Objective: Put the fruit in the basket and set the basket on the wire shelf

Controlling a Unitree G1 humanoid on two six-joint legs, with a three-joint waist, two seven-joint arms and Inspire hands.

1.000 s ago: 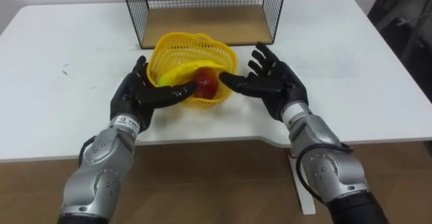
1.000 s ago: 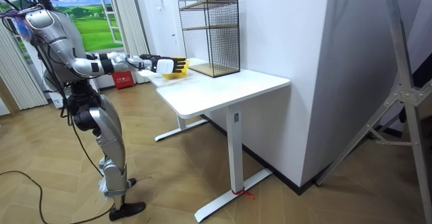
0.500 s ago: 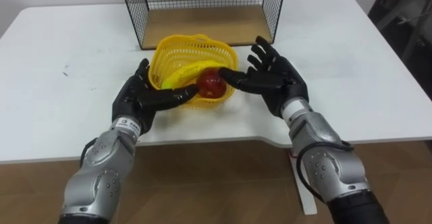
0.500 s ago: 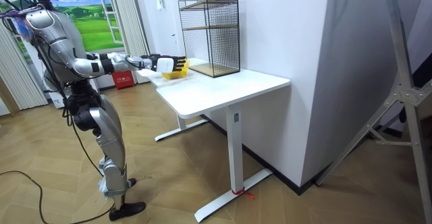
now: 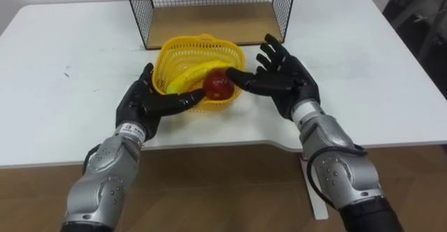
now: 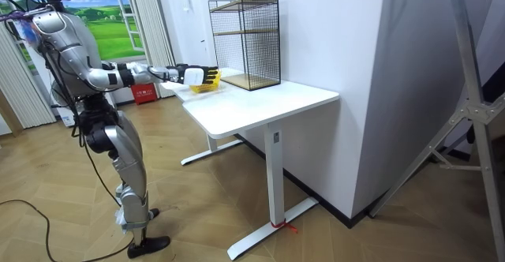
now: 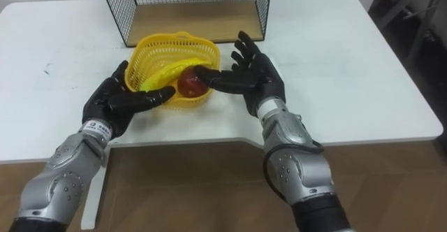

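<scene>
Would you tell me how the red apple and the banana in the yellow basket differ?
The red apple is round and red; the banana is long, curved and yellow. The apple sits by the near rim; the banana stretches leftward beside it. Both lie inside the yellow basket.

Robot is recorded standing upright at the long side of the white desk (image 6: 260,96), on the room view's left. Both arms are held out level over that side. The yellow basket (image 6: 209,84) is seen there, with the right hand (image 6: 193,75) against it. It rests on the desk. The wire shelf (image 6: 246,37) stands at the desk's far edge.
</scene>
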